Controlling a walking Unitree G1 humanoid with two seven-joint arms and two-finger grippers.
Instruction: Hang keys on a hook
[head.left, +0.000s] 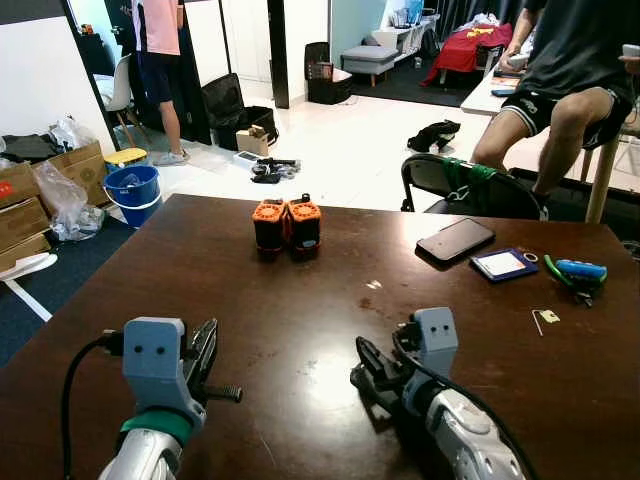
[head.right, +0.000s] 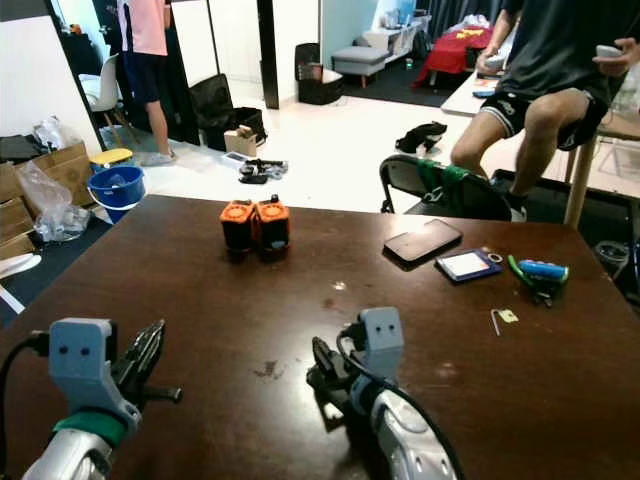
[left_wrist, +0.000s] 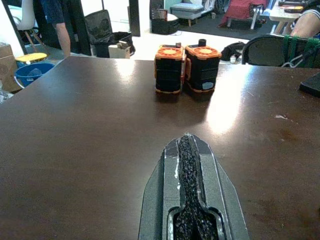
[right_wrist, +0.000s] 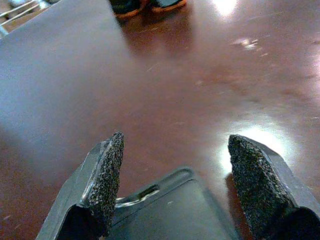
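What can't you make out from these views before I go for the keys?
- Hook: I can't pick one out on the table or in the room behind.
- Keys: small at the far right; the ring is hidden under the blue and green tags.
- Small tag: too small to identify.
- Left gripper: pads pressed together, nothing between them.
- Right gripper: open; the table ahead is blurred.

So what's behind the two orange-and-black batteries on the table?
Behind the batteries the table ends, then pale floor with a small black clutter pile and a black bag. The floor right below the table edge is hidden from view.
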